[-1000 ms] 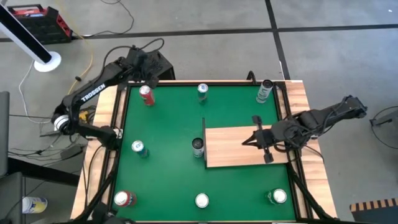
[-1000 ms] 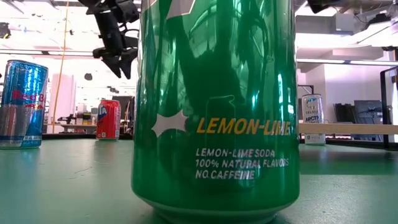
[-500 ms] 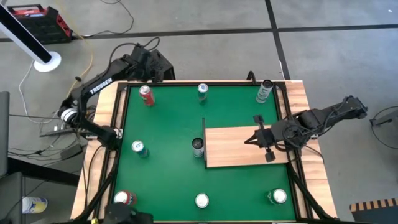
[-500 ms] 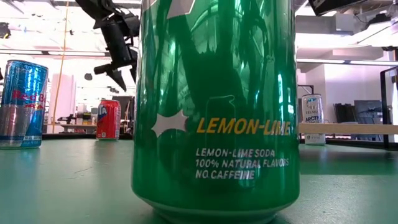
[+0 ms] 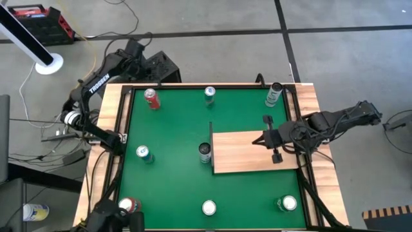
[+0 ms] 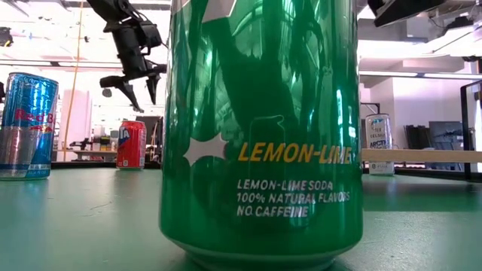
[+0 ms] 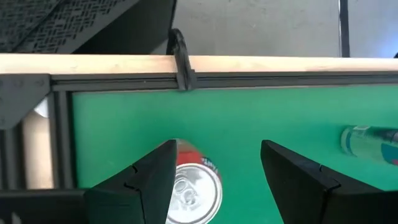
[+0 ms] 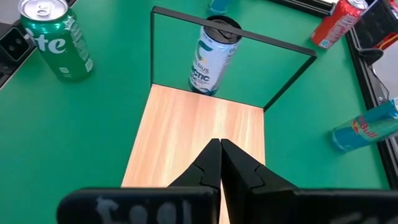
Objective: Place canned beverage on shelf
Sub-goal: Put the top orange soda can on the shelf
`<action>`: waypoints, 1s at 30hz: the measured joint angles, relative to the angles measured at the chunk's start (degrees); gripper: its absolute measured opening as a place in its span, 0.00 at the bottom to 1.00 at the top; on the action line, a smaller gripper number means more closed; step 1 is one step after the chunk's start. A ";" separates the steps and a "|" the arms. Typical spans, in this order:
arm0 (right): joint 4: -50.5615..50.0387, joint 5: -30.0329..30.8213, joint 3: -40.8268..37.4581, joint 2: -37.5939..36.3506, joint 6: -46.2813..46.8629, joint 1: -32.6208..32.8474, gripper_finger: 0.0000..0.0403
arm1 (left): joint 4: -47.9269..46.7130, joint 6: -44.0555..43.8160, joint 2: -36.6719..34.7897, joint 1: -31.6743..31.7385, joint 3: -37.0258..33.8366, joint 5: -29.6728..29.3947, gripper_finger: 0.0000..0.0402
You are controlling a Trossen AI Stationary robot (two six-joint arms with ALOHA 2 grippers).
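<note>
- Green covering spreads over the desk, framed in light wood, with grey floor around it.
- One shelf, a small pale wooden board with a thin dark upright edge, lies on the desk's right half.
- Eight cans stand on the green, none on the shelf: three along the far edge, namely a red can, a middle can and a corner can.
- One blue can stands at mid-left, and one dark-topped can just beside the shelf's upright edge.
- Three cans line the near edge: a red-and-white can, a centre can and a green corner can.
- Left tool hangs released above the red can at the far-left corner, gripping nothing.
- Right tool is clenched and empty, over the shelf's right part.
</note>
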 joint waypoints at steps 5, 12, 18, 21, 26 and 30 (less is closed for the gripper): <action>0.02 0.00 0.00 0.00 0.02 -0.42 0.08 | -1.99 7.34 -0.02 0.07 0.27 -0.14 0.54; 0.04 0.00 0.00 0.00 0.02 -0.41 0.07 | -2.44 7.88 -0.04 -0.12 -0.02 -5.12 0.54; 0.05 -0.01 0.00 0.00 0.57 -0.40 0.08 | -0.40 20.95 -0.04 -0.14 -0.04 -5.40 0.54; 0.04 -0.02 0.00 0.00 1.57 -0.40 0.08 | 0.01 23.98 -0.04 -0.14 -0.04 -2.87 0.54; 0.09 -0.09 0.00 0.00 1.56 -0.38 0.07 | 2.50 23.53 -0.04 -0.89 -0.04 -1.07 0.54; 0.20 -0.13 0.00 0.00 1.57 -0.38 0.08 | 3.45 24.00 -0.04 -1.13 -0.04 -1.17 0.56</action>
